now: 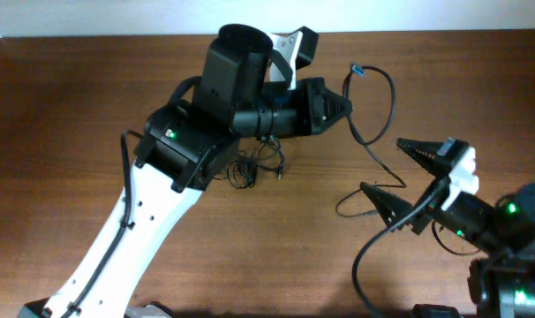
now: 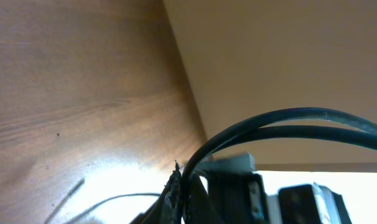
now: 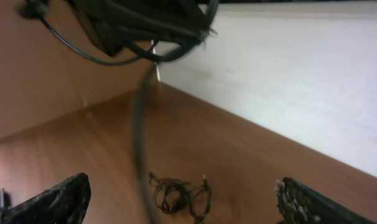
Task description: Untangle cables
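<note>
Cables (image 1: 380, 161) — one tangle (image 1: 248, 170), one strand (image 1: 392, 97) in left tool (image 1: 347, 106).

Left arm (image 1: 153, 203) stretches forward, jaws pinched; right arm (image 1: 488, 225) holds jaws spread.

We found bare table (image 1: 64, 97) far left and along the near middle. The left arm (image 1: 188, 141) hung over the tangle (image 1: 254, 168), which still showed from above. A raised cable (image 1: 391, 93) crossed between the right gripper's (image 1: 382, 163) spread fingers.
</note>
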Tool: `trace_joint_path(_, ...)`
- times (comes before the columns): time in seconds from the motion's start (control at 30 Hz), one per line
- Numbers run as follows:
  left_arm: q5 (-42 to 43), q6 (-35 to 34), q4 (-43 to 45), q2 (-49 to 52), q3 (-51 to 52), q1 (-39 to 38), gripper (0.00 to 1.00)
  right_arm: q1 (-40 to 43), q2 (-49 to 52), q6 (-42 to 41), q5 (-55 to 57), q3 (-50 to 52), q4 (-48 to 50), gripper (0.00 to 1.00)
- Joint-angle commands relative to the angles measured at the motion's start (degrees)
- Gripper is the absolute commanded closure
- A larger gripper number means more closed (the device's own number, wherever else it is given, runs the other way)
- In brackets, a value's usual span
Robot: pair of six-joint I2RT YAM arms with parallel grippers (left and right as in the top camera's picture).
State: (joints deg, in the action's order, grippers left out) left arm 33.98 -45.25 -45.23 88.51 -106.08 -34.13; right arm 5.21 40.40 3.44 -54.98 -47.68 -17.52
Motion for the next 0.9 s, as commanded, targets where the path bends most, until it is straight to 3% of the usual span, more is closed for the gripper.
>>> trace_joint_path(0.0, -0.44, -0.79, 0.11, -0.37, -0.68, -1.38, 1.00, 0.33, 2.58, 0.63, -2.45, -0.50, 1.05, 0.39)
trace_joint_path(0.13, -3.04, -0.76, 0.11, -0.35, -0.68, -1.38, 1.00, 0.33, 3.56, 0.61, -2.38, -0.52, 1.09, 0.54)
trace_joint_path(0.2, -5.97, -0.76, -0.15, -0.35, -0.68, -1.33, 1.00, 0.33, 3.58, -2.21, -1.73, -0.57, 2.29, 0.79)
trace_joint_path(0.23, -7.17, -0.72, -0.44, -0.35, -0.68, -1.33, 1.00, 0.33, 3.58, -4.92, -1.55, -0.57, 3.52, 0.96)
trace_joint_path(0.3, -11.69, -0.11, -1.42, -0.35, -0.68, -1.36, 0.99, 0.33, 3.58, -12.72, -1.55, -0.57, 6.38, 0.96)
trace_joint_path(0.4, -21.97, -0.09, -3.50, -0.33, -0.68, -1.36, 0.82, 0.33, 3.58, -23.74, 1.88, -0.57, 7.45, 0.96)
trace_joint_path(0.53, -37.29, -0.09, -7.61, -0.33, -0.68, -1.36, 0.74, 0.33, 3.58, -28.41, 1.88, -0.55, 6.99, 0.96)
trace_joint_path(0.67, -35.52, 0.31, -9.35, -0.33, -0.68, -1.60, 0.75, 0.33, 3.58, -33.07, 3.43, -0.55, 6.84, 0.96)
trace_joint_path(0.73, -27.85, 9.01, -8.61, -0.11, -0.68, -2.19, 0.71, 0.33, 3.58, -40.17, 6.47, -0.55, 7.39, 0.96)
trace_joint_path(0.8, -27.30, 19.56, -8.94, 0.59, -0.68, -3.37, 0.58, 0.33, 3.63, -47.52, 7.04, -0.55, 10.03, 0.96)
trace_joint_path(0.87, -26.75, 23.74, -11.06, 1.57, -0.68, -3.63, 0.50, 0.33, 3.63, -55.17, 8.52, -0.55, 13.57, 0.96)
